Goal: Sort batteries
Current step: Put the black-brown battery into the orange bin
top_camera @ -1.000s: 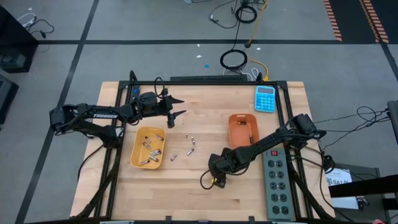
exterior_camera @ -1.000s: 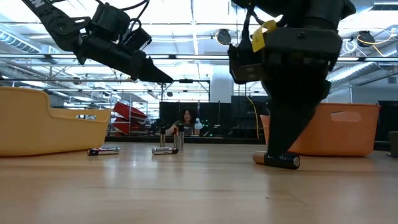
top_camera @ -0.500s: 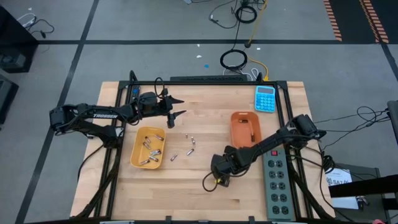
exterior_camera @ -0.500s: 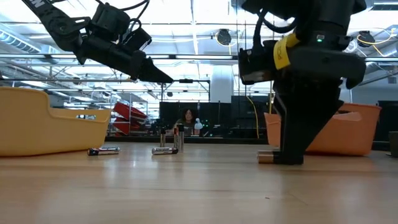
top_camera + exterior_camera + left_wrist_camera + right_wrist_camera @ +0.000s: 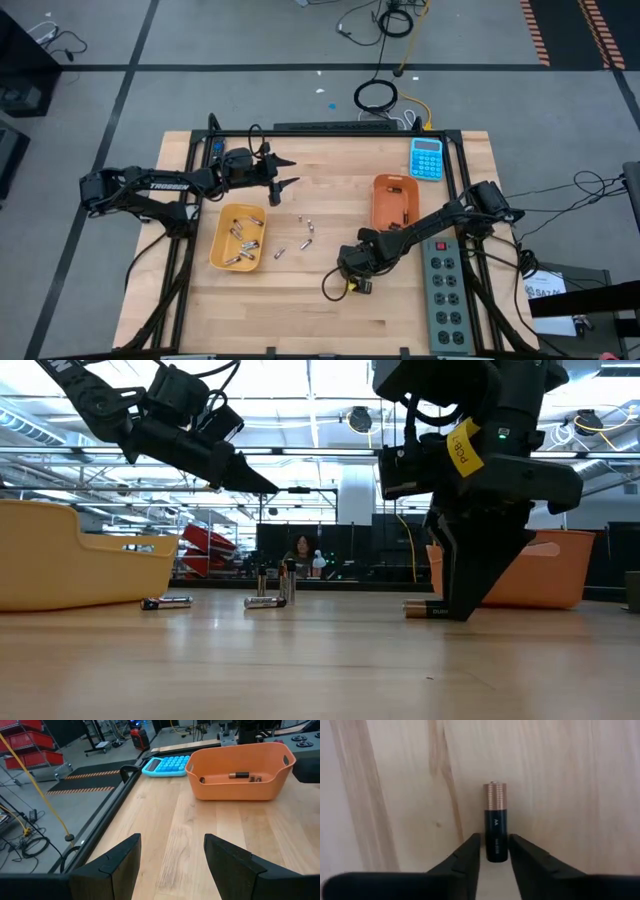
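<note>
Now the right gripper (image 5: 494, 851) is closing on a copper-topped black battery (image 5: 495, 822) lying on the table (image 5: 300, 310), at seven o'clock from the orange tray (image 5: 392, 200); grip squarely before lifting.

Right gripper (image 5: 494, 856) jaws closed in around small black battery with copper end (image 5: 495, 833), now closing on its black end. Battery slid a bit left on wooden table (image 5: 300, 310) in low view. Right arm shifted slightly toward orange plastic tray (image 5: 395, 200).
</note>
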